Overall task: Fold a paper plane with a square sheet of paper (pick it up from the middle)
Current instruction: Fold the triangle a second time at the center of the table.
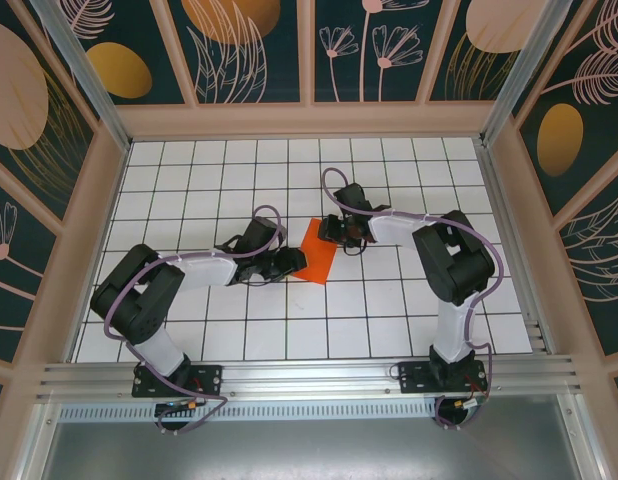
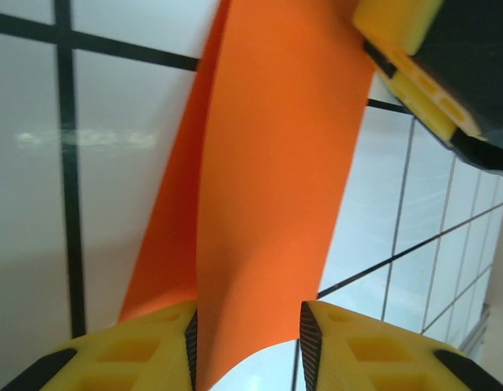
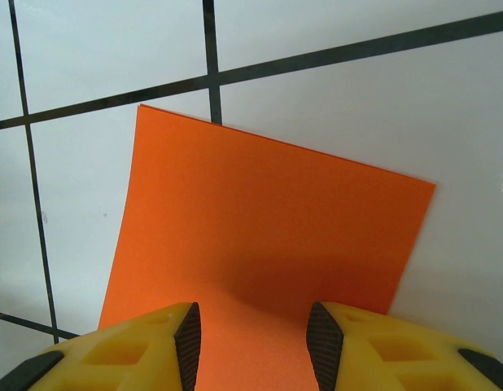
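Observation:
The square sheet of paper (image 1: pixel 316 252) is bright orange and lies between my two grippers in the middle of the tiled table. My left gripper (image 1: pixel 292 263) is at its near left edge. In the left wrist view the sheet (image 2: pixel 276 163) rises off the table and bows between the parted fingers of that gripper (image 2: pixel 247 342), against the left pad, with a second layer lower left. My right gripper (image 1: pixel 341 232) is at the far right edge; its jaws (image 3: pixel 253 342) stand apart over the flat sheet (image 3: pixel 268 212). A right finger (image 2: pixel 414 73) presses the far end.
The white tiled table (image 1: pixel 239 170) with black grid lines is walled by wooden frames with patterned panels (image 1: pixel 249 40). Both arm bases are bolted to the metal rail (image 1: pixel 309 380) at the near edge. Bare tiles lie all round the sheet.

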